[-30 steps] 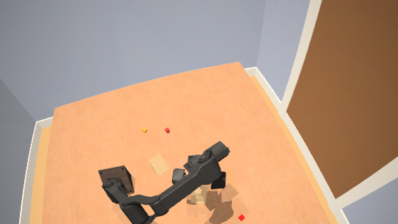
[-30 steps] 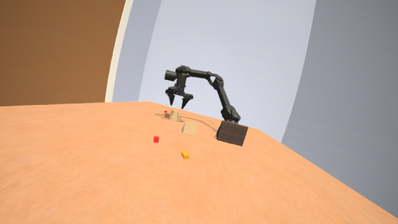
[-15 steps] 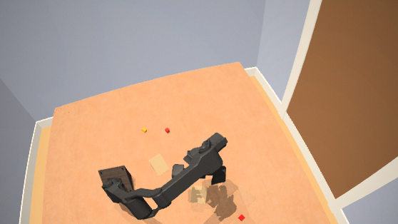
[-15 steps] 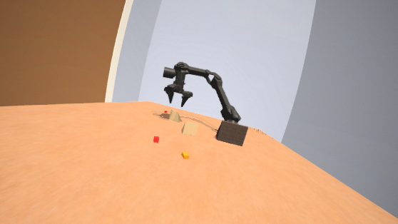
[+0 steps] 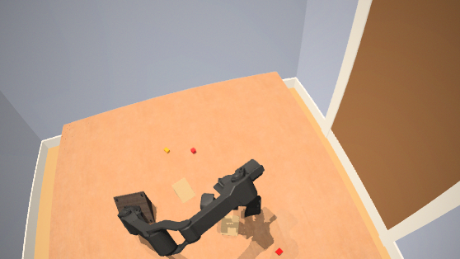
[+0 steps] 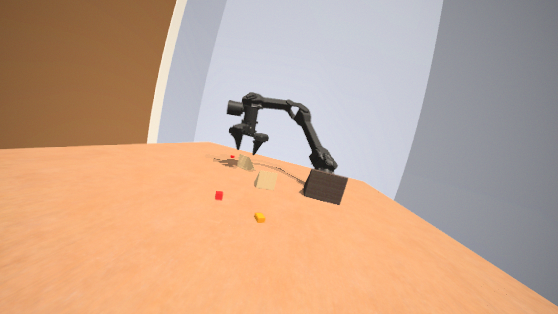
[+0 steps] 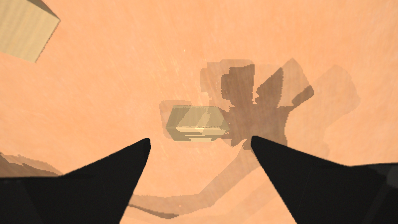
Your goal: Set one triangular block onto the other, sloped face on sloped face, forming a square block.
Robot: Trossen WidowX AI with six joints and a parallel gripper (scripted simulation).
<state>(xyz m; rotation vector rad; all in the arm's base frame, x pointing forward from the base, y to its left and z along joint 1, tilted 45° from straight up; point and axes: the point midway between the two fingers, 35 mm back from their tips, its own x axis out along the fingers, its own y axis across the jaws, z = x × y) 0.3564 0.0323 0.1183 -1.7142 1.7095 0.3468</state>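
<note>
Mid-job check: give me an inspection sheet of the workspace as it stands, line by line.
Surface: orange table, arm shadows on it.
Job's things: two tan triangular blocks, apart, not stacked; one block lies below the claw, the other block sits nearer the base.
Clutter: two red cubes, one yellow cube, all away from the blocks.
Claw: claw open, empty, above the table.
Cables: nothing seen.
Surroundings: grey walls, brown panel.

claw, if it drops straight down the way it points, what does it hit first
Probably the triangular block lying on the table. The open, empty claw hangs above it, pointing down; the block sits just ahead of the gap, so a fingertip might meet bare table instead.
</note>
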